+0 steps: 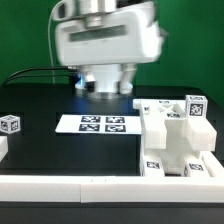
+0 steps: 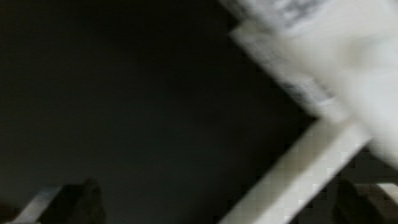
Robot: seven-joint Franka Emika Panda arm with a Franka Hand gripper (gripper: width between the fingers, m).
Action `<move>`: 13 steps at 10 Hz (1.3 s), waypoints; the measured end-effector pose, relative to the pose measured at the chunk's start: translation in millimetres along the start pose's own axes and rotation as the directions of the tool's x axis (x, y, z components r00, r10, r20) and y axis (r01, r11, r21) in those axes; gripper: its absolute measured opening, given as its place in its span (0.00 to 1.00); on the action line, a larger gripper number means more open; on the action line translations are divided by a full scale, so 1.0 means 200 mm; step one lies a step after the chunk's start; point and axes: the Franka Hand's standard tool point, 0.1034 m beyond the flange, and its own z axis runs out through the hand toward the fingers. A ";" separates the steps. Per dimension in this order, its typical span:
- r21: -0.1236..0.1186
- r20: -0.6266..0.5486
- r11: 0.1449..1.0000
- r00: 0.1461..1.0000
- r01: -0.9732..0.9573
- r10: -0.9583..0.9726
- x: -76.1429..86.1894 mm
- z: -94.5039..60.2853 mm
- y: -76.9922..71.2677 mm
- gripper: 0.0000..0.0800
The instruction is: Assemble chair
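Observation:
The chair lies in loose white parts. A cluster of chunky tagged blocks and slabs is piled at the exterior view's right, and one small tagged cube stands alone at its left. My gripper hangs high over the back of the table, blurred in the exterior view. Its dark fingertips stand far apart and hold nothing, so it is open. The wrist view shows a blurred white part and a straight white strip far below on the black table.
The marker board lies flat in the middle of the black table. The white robot base stands behind it. A low white rail runs along the front edge. Another white piece pokes in at the exterior view's left edge.

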 end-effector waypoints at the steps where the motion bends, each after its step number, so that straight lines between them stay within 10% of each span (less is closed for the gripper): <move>1: -0.014 -0.013 1.000 1.000 0.015 -0.016 0.06 0.01 0.11 0.81; 6: -0.017 -0.024 0.998 0.998 0.057 -0.058 0.06 0.03 0.17 0.81; 9: -0.047 0.010 0.995 0.997 0.083 -0.082 0.11 0.06 0.63 0.81; 13: -0.059 0.008 0.995 0.997 0.075 -0.074 0.12 0.07 0.66 0.81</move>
